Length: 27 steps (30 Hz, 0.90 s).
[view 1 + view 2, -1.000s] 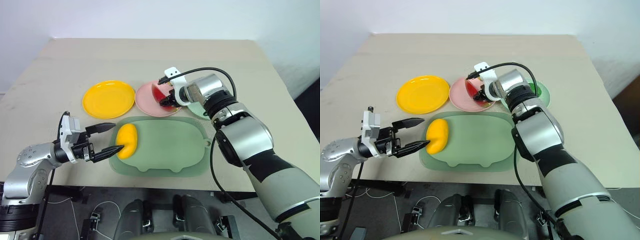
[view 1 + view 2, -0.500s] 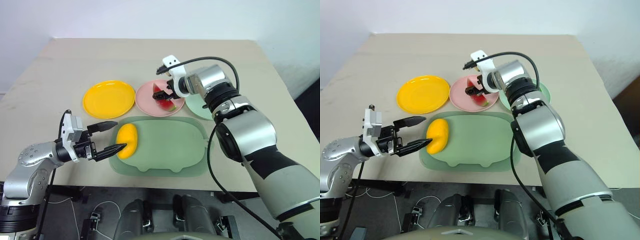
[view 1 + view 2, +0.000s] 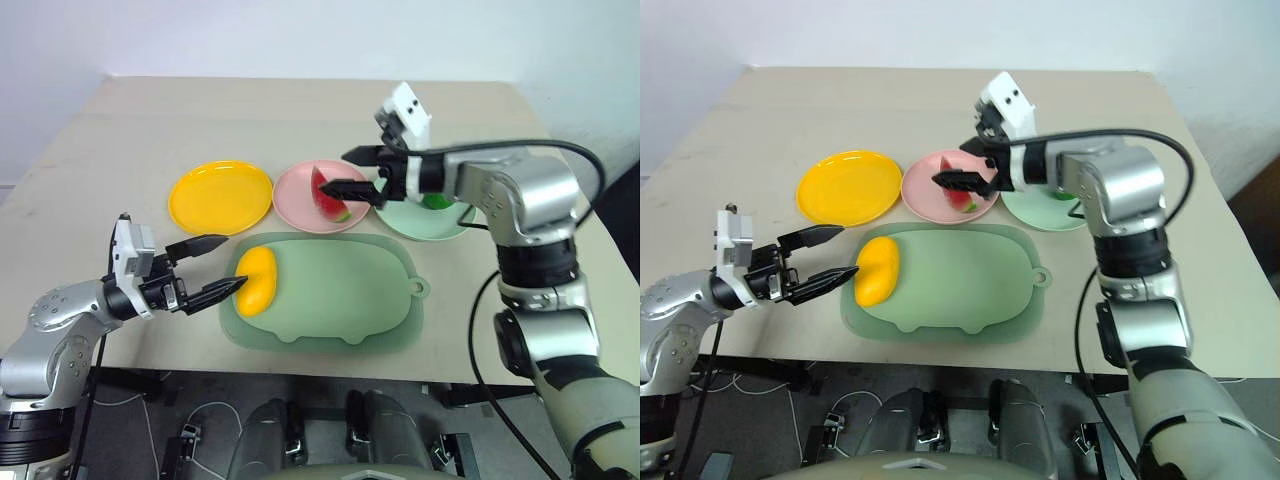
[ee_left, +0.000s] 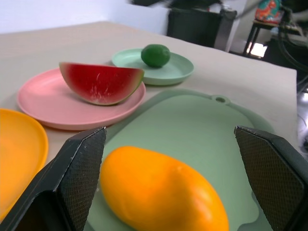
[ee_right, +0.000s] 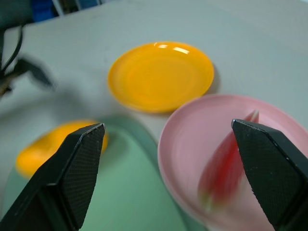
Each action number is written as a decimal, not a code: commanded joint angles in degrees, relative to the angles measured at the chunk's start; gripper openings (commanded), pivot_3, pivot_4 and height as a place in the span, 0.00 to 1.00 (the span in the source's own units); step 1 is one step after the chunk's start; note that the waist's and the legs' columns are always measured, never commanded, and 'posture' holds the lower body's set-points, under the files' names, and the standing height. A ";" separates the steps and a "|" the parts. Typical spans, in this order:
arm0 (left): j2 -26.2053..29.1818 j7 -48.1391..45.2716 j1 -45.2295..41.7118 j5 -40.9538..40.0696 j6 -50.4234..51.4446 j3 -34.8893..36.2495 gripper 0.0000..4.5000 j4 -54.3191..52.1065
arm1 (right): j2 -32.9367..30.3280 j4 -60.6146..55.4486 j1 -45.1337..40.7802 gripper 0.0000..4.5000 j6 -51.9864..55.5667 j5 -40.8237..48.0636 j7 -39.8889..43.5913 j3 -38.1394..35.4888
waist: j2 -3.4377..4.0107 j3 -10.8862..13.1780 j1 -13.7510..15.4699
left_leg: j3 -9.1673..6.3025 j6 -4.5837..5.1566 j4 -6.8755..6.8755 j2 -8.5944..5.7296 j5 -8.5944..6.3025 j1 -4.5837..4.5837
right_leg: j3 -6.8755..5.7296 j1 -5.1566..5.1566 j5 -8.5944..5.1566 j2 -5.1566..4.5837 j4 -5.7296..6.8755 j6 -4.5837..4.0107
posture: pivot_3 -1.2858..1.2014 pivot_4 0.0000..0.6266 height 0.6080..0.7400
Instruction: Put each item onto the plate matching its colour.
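The watermelon wedge [image 3: 328, 194] lies on the pink plate [image 3: 296, 195], the green fruit [image 4: 155, 55] on the mint plate [image 4: 179, 70]; the yellow plate [image 3: 220, 197] is bare. The mango [image 3: 255, 281] rests on the board [image 3: 340, 295] near the desk's front edge, the left gripper [image 3: 212, 267] spread wide above and to the left of it. The right gripper [image 3: 356, 171] hangs spread above the wedge.

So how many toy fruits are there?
3. The watermelon wedge lies on the pink plate, the green fruit on the mint plate, and the yellow mango on the big green board.
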 commanded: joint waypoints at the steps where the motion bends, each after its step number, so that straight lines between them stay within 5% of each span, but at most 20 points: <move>1: 0.66 1.64 0.87 -0.48 0.73 1.81 1.00 -1.87 | -3.42 -9.64 4.28 1.00 -0.14 5.96 2.42 -4.45 | 0.00 0.00 -0.03 | 0.00 0.00 -0.01 0.00 0.00 0.00 | 0.00 0.00 0.00 0.00 -0.01 0.00 | 0.52 0.24 0.67; 12: 2.79 12.84 1.90 7.38 5.86 -2.34 1.00 -5.84 | -13.86 -17.04 19.24 1.00 -4.59 15.76 8.89 -9.99 | -0.03 0.03 1.47 | -0.01 0.04 0.00 0.00 -0.03 0.03 | 0.00 0.04 0.00 -0.01 -0.12 -0.01 | 0.52 0.24 0.67; 27: -0.69 27.48 0.50 1.70 25.10 -5.72 1.00 -18.01 | -13.87 -17.64 24.95 1.00 -13.70 16.05 5.70 -7.29 | -0.06 0.05 1.63 | -0.08 0.05 0.02 0.00 -0.03 0.09 | 0.00 0.15 0.00 -0.02 -0.15 -0.01 | 0.52 0.24 0.67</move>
